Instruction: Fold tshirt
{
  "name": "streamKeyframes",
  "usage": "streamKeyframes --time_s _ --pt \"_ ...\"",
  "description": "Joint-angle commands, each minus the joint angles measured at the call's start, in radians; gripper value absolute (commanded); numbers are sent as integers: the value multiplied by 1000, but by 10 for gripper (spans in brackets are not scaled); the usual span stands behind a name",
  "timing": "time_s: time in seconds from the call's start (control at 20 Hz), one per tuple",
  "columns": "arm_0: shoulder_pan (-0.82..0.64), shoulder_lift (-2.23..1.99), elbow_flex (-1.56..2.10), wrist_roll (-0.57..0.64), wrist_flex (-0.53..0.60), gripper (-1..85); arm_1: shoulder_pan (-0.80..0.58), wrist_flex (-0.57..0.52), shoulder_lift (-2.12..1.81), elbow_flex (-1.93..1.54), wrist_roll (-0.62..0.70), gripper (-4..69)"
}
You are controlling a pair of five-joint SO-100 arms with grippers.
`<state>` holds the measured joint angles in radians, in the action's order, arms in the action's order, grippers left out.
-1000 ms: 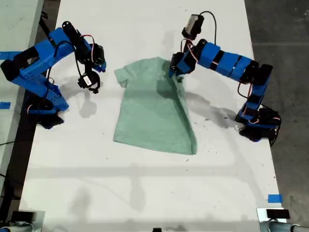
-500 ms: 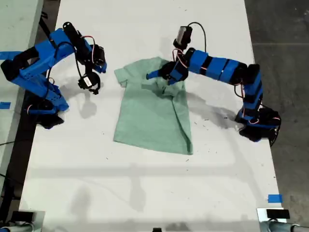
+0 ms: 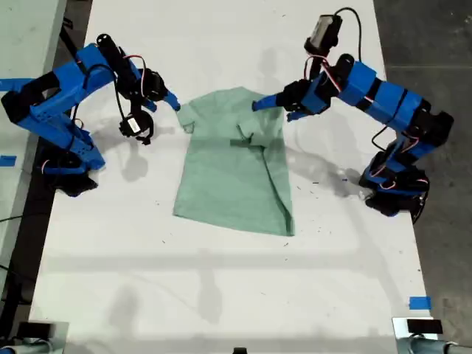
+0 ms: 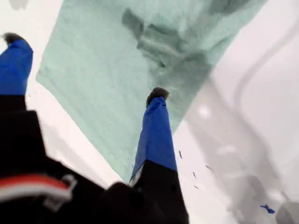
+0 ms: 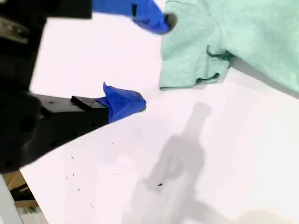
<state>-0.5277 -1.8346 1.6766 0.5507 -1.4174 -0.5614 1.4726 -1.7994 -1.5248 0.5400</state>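
A white table [image 3: 221,280] fills the exterior view; the tshirt [image 3: 232,173] lies flat near its centre. Thin and limp, it should bunch easily. My first gripper [image 3: 284,103] hangs open at its one o'clock edge, my second gripper [image 3: 164,110] open beside the ten o'clock sleeve, the likeliest pinch.

One tshirt [image 3: 234,173], that's the only garment, sitting between the two arms on one white table [image 3: 221,295]. Two blue arms, so two grippers: first gripper [image 3: 274,105] with its jaws spread above the shirt, second gripper [image 3: 161,103] gaping too, just beside a sleeve. Blue tape bits: one [image 3: 420,302] on the table well away from the first gripper, two [image 3: 7,159] on the neighbouring surface behind the second arm.
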Motion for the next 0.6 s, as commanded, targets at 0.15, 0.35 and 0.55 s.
streamKeyframes --time_s 0.15,0.35,0.55 --pt "-44 183 -262 132 -83 366 17 -78 -233 -173 -44 411" --pt "-114 341 -281 210 2 377 18 -80 -261 -193 -43 409" --pt "-176 514 -308 270 92 376 32 -78 -275 -196 -44 407"
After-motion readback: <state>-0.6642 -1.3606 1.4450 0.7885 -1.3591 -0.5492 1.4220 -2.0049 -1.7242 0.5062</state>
